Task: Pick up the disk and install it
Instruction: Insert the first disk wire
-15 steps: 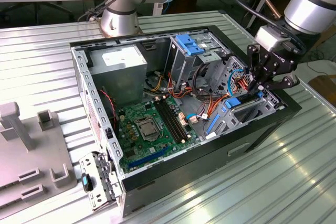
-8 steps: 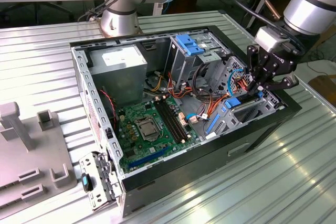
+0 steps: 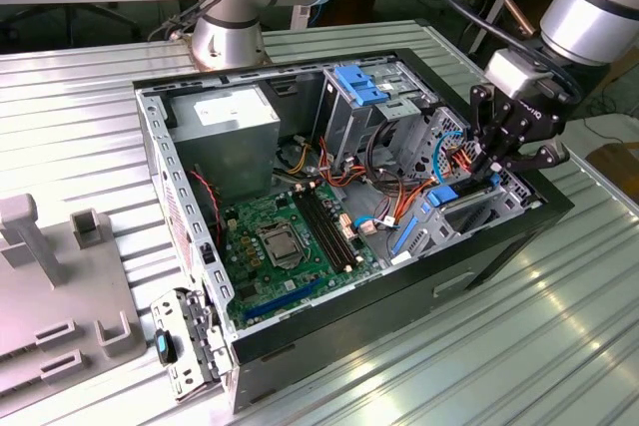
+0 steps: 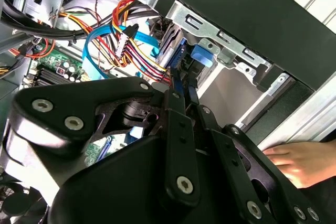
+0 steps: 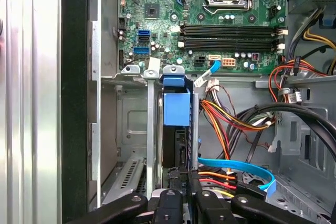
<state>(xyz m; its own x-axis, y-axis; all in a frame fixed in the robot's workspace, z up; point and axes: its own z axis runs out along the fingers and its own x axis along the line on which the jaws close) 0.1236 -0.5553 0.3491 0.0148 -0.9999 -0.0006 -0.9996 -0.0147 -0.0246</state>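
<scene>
Ribbed metal counter (image 3: 80, 97) carries the open computer case (image 3: 479, 246), and at the frame's right the pincer (image 3: 502, 165) is clamped on the disk (image 5: 176, 106). Disk stands on edge in the drive bay (image 5: 131, 124), centre frame in the first wrist view.

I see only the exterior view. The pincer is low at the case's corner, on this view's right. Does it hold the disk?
Observer: Yes. In the first wrist view the pincer is closed on the disk, which stands edge-on between the grey bay rails.
Operator: Are cables near it?
Observer: A blue flat cable runs just beside the pincer, apart from the disk.
Operator: Is anyone close?
Observer: In the second wrist view a person's hand is outside the case, by its black wall.
</scene>
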